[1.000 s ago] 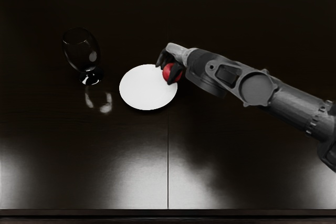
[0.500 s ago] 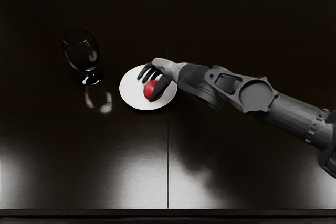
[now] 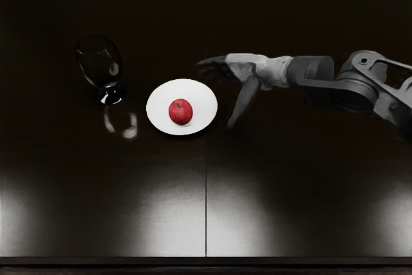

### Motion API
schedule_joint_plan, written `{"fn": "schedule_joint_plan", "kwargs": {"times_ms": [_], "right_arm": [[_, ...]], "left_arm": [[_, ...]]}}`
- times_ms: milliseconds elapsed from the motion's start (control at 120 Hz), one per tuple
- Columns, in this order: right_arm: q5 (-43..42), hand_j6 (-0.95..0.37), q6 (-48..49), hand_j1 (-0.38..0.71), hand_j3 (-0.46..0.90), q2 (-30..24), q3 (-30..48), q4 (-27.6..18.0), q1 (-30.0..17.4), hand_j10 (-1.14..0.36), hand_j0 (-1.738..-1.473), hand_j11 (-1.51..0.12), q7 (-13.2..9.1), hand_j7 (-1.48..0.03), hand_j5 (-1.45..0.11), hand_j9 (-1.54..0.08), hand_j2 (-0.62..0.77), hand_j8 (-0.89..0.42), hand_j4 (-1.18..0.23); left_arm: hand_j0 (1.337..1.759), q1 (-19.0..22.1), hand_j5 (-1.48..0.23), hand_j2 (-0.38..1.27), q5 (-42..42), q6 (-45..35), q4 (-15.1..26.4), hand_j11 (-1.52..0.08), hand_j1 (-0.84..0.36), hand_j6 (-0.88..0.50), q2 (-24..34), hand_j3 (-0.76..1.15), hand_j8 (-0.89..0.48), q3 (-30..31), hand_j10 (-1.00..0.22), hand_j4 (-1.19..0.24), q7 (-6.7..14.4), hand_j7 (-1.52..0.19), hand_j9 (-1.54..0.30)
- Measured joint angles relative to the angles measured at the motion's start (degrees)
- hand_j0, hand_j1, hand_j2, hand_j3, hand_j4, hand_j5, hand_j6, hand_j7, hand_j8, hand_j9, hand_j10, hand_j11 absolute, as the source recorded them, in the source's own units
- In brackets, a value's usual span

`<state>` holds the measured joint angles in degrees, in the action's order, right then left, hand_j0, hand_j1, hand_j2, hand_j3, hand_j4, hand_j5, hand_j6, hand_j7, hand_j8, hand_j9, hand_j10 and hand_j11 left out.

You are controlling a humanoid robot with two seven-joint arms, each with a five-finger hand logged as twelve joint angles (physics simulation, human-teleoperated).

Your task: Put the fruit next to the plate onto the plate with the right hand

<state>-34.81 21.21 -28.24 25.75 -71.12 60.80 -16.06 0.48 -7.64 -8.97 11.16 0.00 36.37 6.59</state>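
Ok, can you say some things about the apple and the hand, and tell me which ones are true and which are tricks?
1. The apple lies on the plate. True.
2. The right hand holds the apple. False: the hand is open and holds nothing, off to the plate's right.
3. The glass stands left of the plate. True.
4. The glass is on the plate. False: it stands on the table, apart from the plate.
5. The apple is green. False: it is red.
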Motion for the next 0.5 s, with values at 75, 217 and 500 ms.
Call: {"fn": "schedule_joint_plan", "kwargs": {"times_ms": [75,217,500], "right_arm": [[2.2,-0.06,6.6,-0.28,0.00,-5.1,1.1,0.0,-0.8,-0.06,-1.658,-0.08,2.3,-0.08,-0.09,-0.09,0.00,-0.06,-0.06],[4.3,-0.05,12.0,-0.29,0.00,-10.9,2.2,0.8,-1.4,-0.05,-1.658,-0.07,3.9,-0.07,-0.07,-0.07,0.00,-0.05,-0.05],[10.9,-0.04,13.7,-0.30,0.00,-15.5,2.5,8.0,-2.8,-0.04,-1.658,-0.05,4.4,-0.05,-0.05,-0.05,-0.01,-0.04,-0.04]], "left_arm": [[1.658,-0.1,-0.30,0.05,0.0,0.0,0.1,-0.30,0.07,-0.23,0.0,0.00,-0.23,0.0,-0.23,-0.23,0.0,-0.30,-0.30],[1.658,1.0,-0.30,0.05,0.0,0.0,0.2,-0.30,0.07,-0.23,0.0,0.00,-0.23,0.0,-0.23,-0.23,0.0,-0.30,-0.30],[1.658,2.0,-0.30,0.05,0.0,0.0,0.1,-0.30,0.07,-0.23,0.0,0.00,-0.23,0.1,-0.23,-0.23,0.0,-0.30,-0.30]]}}
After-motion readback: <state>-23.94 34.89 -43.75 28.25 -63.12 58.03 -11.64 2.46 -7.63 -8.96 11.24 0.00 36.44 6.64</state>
